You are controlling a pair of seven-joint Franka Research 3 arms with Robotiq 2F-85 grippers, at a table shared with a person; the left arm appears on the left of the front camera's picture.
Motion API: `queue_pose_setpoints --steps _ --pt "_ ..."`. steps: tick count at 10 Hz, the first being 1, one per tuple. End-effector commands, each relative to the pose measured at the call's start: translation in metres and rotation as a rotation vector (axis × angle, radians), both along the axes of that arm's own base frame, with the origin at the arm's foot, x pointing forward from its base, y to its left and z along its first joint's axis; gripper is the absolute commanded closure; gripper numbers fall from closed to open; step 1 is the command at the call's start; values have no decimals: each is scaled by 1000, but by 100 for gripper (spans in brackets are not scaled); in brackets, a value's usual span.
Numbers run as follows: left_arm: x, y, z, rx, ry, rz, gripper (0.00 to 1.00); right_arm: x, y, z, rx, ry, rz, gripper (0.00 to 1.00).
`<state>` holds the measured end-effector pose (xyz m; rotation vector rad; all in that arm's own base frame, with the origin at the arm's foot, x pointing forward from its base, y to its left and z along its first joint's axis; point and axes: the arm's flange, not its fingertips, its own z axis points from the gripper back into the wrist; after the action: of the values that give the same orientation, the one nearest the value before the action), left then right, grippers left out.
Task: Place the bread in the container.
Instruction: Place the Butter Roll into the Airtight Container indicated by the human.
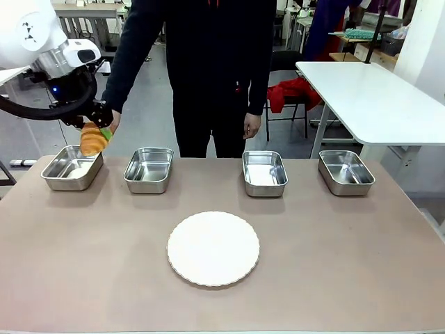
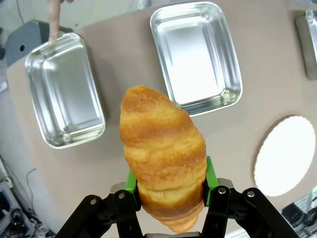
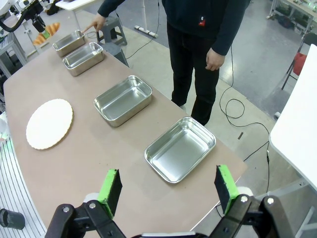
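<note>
My left gripper (image 1: 98, 134) is shut on the bread (image 1: 91, 139), a golden-brown croissant, and holds it in the air just above the far end of the leftmost container (image 1: 70, 169). In the left wrist view the bread (image 2: 163, 153) is clamped between the green pads (image 2: 210, 174) of my left gripper (image 2: 169, 179), with that container (image 2: 64, 91) below and to the left. A person's finger (image 2: 53, 22) points at its rim. My right gripper (image 3: 168, 191) hangs open and holds nothing, high above the table's right end.
Three more steel pans (image 1: 149, 169) (image 1: 264, 172) (image 1: 345, 172) stand in the same row. A round white plate (image 1: 213, 248) lies nearer the front, in the middle. The person (image 1: 215, 69) stands at the far edge, one hand (image 1: 252, 126) hanging down.
</note>
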<state>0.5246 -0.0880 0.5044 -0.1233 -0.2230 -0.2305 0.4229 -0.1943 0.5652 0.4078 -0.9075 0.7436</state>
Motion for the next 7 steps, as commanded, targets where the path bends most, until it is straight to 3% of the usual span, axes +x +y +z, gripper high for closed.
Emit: queue_pose_setpoints --steps 1,4,5,7 --pt "3 -5 0 -9 2 24 45 0 1 2 0 -4 0 2" --pt "1 -3 -2 -2 4 4 45 0 1 2 0 -4 0 2" --pt "25 26 -6 53 17 85 45 0 1 2 0 -4 0 2" --pt "46 68 -18 79 79 32 45 0 1 2 0 -4 0 2"
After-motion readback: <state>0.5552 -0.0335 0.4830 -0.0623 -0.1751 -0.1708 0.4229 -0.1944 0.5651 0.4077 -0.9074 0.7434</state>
